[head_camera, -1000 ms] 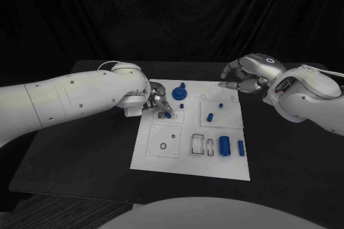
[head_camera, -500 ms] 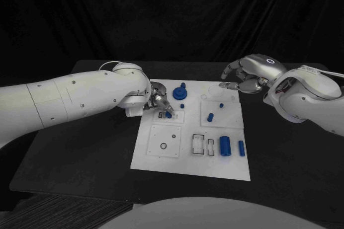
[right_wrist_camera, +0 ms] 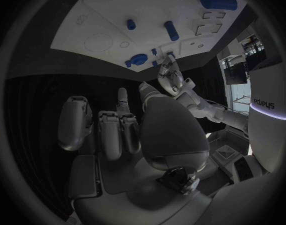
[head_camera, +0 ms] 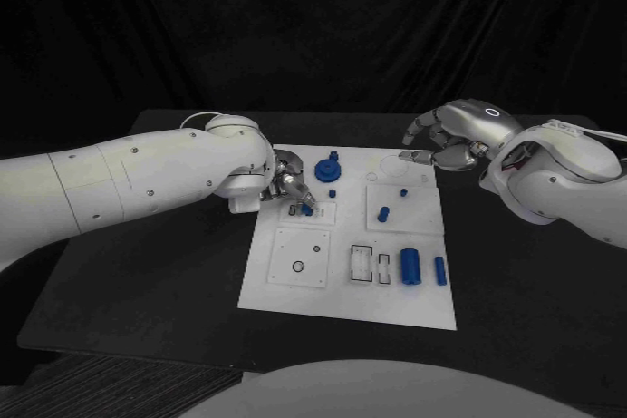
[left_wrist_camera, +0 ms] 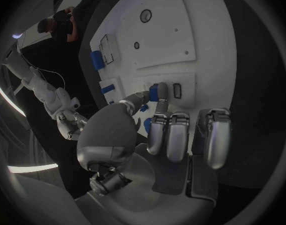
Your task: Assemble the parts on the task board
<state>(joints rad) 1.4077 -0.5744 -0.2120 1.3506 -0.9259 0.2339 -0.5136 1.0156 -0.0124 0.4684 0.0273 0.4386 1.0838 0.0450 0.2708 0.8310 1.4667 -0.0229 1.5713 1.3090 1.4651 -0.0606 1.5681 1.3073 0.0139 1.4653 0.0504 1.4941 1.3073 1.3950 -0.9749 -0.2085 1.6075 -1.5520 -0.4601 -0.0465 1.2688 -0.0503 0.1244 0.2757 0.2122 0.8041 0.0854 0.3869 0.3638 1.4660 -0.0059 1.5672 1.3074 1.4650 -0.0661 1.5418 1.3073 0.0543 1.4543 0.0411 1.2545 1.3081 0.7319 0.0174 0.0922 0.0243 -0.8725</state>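
Head view: left hand [head_camera: 290, 188] pinches blue part [head_camera: 306, 209] on task board [head_camera: 351, 296].

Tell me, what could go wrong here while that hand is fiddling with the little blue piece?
The left hand pinches a small blue part beside a slot on the task board; held only at the fingertips, it could slip or tip. Other blue pieces, such as the round part, stand near those fingers and might get knocked. The right hand hovers at the board's far corner, holding nothing, so the board could shift.
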